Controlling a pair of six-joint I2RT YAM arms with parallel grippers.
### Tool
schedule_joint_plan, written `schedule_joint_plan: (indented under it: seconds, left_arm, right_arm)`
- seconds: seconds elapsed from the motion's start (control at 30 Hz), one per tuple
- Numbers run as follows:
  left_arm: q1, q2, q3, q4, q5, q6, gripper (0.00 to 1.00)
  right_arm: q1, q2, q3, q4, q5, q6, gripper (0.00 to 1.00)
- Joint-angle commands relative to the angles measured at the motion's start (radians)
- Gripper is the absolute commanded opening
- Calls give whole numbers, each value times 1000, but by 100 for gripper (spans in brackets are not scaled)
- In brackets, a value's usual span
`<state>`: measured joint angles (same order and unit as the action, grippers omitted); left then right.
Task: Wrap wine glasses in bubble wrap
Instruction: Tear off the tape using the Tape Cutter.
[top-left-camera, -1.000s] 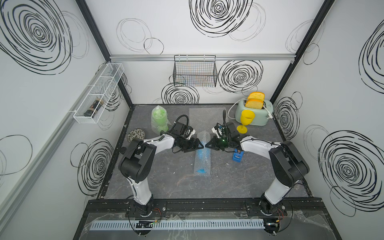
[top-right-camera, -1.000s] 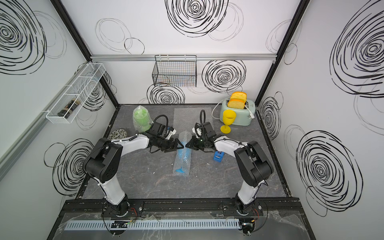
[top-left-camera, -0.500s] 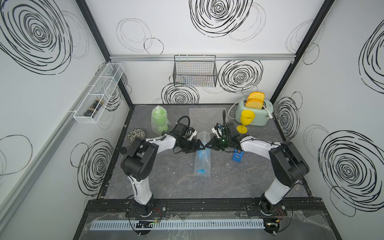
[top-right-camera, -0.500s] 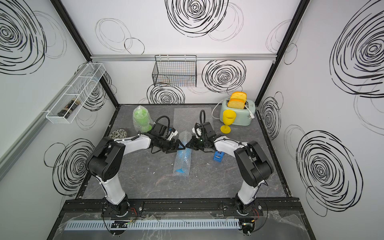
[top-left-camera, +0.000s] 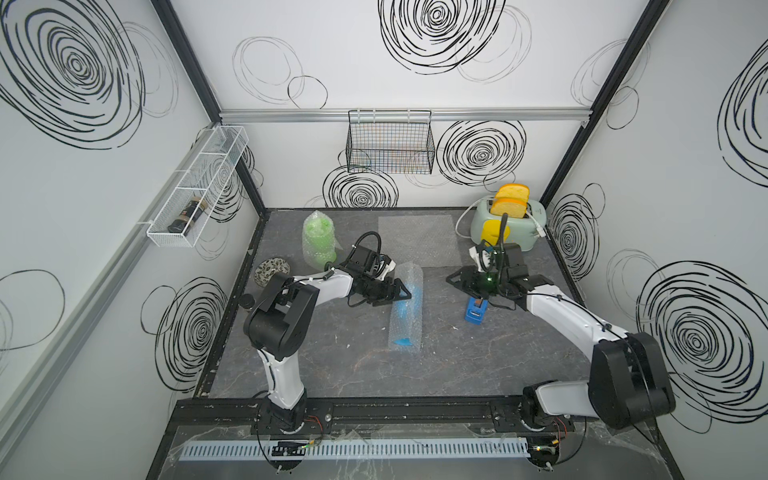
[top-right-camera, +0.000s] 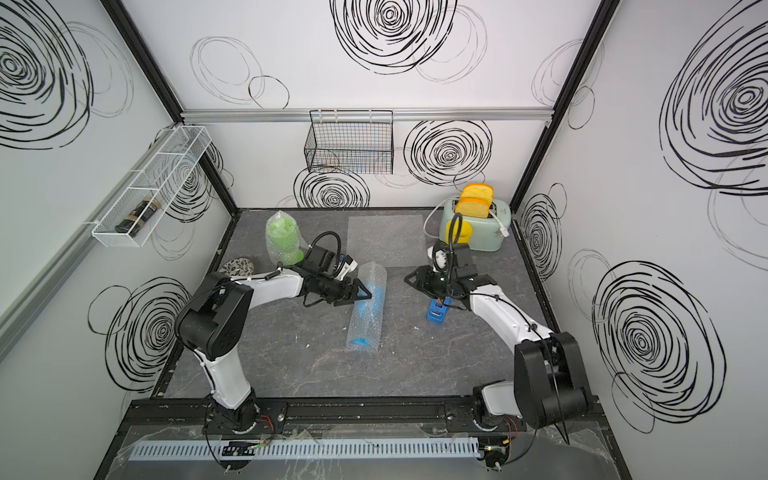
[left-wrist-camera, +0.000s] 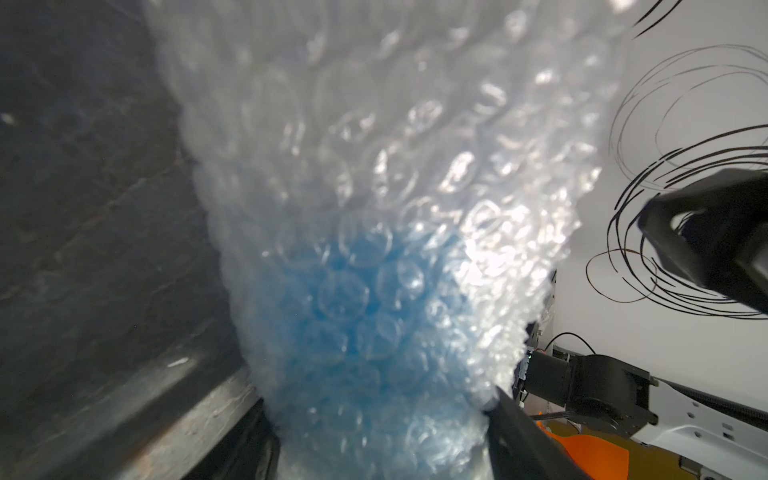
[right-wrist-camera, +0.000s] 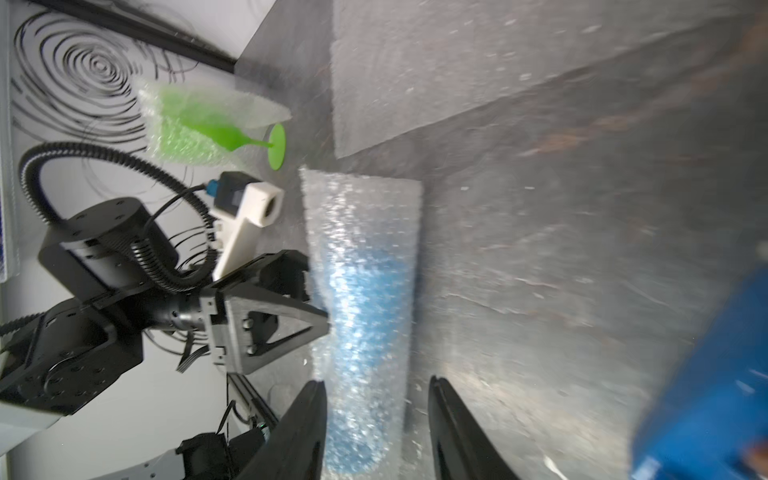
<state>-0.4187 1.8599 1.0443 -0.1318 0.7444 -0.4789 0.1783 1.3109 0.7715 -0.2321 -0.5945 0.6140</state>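
Observation:
The blue wine glass rolled in bubble wrap lies on the table's middle. My left gripper is closing on this roll from its left side, and the wrap presses against both fingers. My right gripper hangs open and empty to the right of the roll, a gap away. The green wine glass stands wrapped at the back left. The yellow wine glass stands bare by the toaster, partly behind my right arm's cable. A flat bubble wrap sheet lies at the back.
A blue tape dispenser sits right below my right wrist. A toaster with bread stands at the back right. A patterned bowl and a small dark cap lie along the left edge. A wire basket hangs on the back wall.
My right gripper has opened, let go of the roll and drawn back to the right, above the tape dispenser. My left gripper has stayed at the roll.

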Motion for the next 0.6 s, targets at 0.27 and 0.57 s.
schedule_joint_plan:
  seconds: [0.27, 0.57]
  left_arm:
    - [-13, 36, -33, -42, -103, -1, 71]
    - [-19, 44, -30, -50, -109, 12, 70]
  right_arm:
    - [-269, -47, -191, -42, -103, -127, 43]
    - [-273, 53, -229, 98, -157, -80, 36]
